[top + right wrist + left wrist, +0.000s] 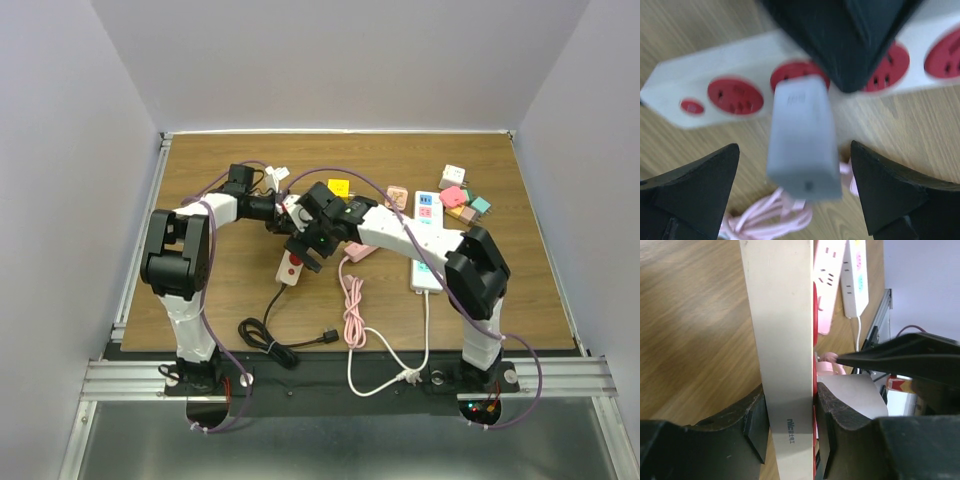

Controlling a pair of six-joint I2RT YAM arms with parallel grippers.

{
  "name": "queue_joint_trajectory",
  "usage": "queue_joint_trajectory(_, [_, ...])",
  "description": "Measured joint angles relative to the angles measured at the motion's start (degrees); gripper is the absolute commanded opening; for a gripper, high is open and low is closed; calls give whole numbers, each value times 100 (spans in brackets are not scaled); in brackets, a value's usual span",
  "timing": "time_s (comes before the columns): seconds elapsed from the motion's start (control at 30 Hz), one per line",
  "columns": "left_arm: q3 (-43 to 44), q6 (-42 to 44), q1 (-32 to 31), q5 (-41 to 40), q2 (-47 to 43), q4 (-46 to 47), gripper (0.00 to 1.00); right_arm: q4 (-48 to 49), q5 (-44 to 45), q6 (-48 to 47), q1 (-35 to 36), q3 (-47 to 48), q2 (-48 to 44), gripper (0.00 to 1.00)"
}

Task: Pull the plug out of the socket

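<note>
Left gripper (790, 415) clamps the socket strip (780, 315), logo (791, 426) illegible; right gripper (794, 146) gapes around plug (801, 115).

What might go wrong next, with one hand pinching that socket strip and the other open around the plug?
1. The right hand is open with gaps on both sides of the plug; closing off-centre, it may slip off the smooth casing.
2. Only the pinch of the left hand holds the socket strip, so a hard pull might drag or twist it loose.
3. The pink cable lies looped beneath the plug and might snag a finger.
</note>
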Motion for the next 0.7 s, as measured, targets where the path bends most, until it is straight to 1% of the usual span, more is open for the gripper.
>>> queue_joint_trajectory(0.03, [-11,7,-13,35,-39,2,0,0,2,0,0,83,107,93])
queue_joint_trajectory(0.1, [-28,26,-48,87,-116,2,0,20,-17,2,0,232,293,81])
queue_joint_trajectory(0.13, [-39,48,-61,107,-149,4,0,22,-42,0,0,326,380,74])
queue_joint_trajectory(0.17, [-66,90,-70,109,-186,22,0,-13,-70,2,0,492,520,64])
queue_joint_trajectory(0.2, [-103,144,-81,105,-216,44,0,-33,-103,9,0,590,599,32])
queue_joint_trajectory(0.27, [-144,190,-66,101,-229,22,0,-81,-153,-13,0,721,673,4])
queue_joint_trajectory(0.3, [-160,153,-57,13,-229,11,0,-70,-168,-11,0,761,688,0])
queue_joint_trajectory(0.47, [-164,282,-72,-192,-225,-356,0,-94,-144,72,26,693,686,0])
queue_joint_trajectory(0.7, [-26,304,-269,-356,83,-837,0,-52,-136,153,33,157,417,1])
